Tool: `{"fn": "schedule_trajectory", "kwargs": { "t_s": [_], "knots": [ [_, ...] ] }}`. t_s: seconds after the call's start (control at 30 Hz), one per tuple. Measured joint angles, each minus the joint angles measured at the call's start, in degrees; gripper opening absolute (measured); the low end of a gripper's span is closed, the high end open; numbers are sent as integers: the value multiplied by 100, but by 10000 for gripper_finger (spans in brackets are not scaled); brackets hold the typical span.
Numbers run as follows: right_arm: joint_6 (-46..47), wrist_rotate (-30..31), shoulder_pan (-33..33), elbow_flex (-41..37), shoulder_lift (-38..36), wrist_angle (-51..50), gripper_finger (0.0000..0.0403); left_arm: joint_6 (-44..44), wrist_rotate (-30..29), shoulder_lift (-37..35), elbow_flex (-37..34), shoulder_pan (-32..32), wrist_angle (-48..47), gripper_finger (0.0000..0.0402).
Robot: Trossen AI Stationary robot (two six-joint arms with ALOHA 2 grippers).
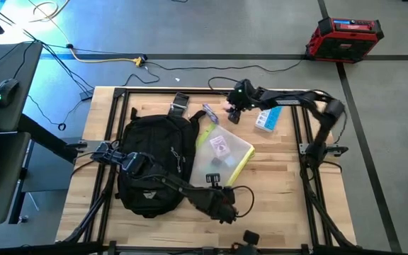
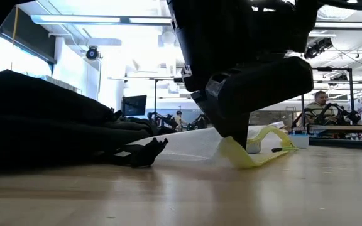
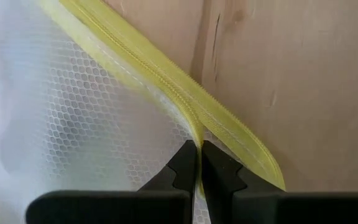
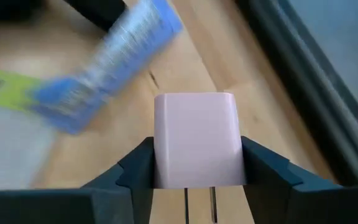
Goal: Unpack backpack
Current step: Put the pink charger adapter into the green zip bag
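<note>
The backpack [image 1: 151, 163] lies on the left half of the wooden table [image 1: 289, 212], a big rounded bag of soft black fabric with a small white logo near its near end and black straps trailing from its far end. In the low view it shows as a slumped dark mound [image 2: 36, 125].

Just right of it lies a flat translucent mesh pouch [image 1: 222, 157] with honeycomb weave and a neon-yellow zipper edge [image 3: 185, 99]. The left gripper [image 1: 222, 202], at the pouch's near corner, is clenched on that yellow trim, its dark fingers [image 3: 219, 174] pinched together with the trim between them.

Farther right and toward the far edge, the right gripper [image 1: 234, 113] grasps a smooth, boxy pale-pink plug adapter [image 4: 196, 148] between its fingers, two metal prongs showing below. A glossy blue packet [image 1: 267, 119] lies just right of it on the wood.
</note>
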Motion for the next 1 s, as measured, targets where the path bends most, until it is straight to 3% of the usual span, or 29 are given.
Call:
{"fn": "schedule_trajectory", "kwargs": {
  "t_s": [0.27, 0.4, 0.5, 0.63, 0.73, 0.87, 1.0],
  "knots": [
    [1207, 106, 870, -1754, -3071, -109, 166, -844, -574, -4, 1, -151, -834, 0],
    [2561, 244, 2174, -2981, -4505, -23, 166, -1328, -1041, -4, 1, -280, -1230, 0],
    [3637, 930, 3648, -3792, -5099, 401, 166, -1643, -1401, -25, 1, -393, -1357, 0],
    [4660, 2349, 5525, -4392, -5043, 1263, 166, -2052, -1977, -80, 3, -557, -1349, 0],
    [5080, 2875, 6355, -4308, -4681, 1415, 166, -2258, -2262, -101, 3, -639, -1307, 0],
    [5186, 3158, 6742, -3708, -3888, 1481, 166, -2356, -2341, -125, 3, -668, -1314, 0],
    [4811, 2827, 6699, -3064, -2773, 1447, 166, -2484, -2479, -137, 3, -657, -1323, 0]
  ]
}}
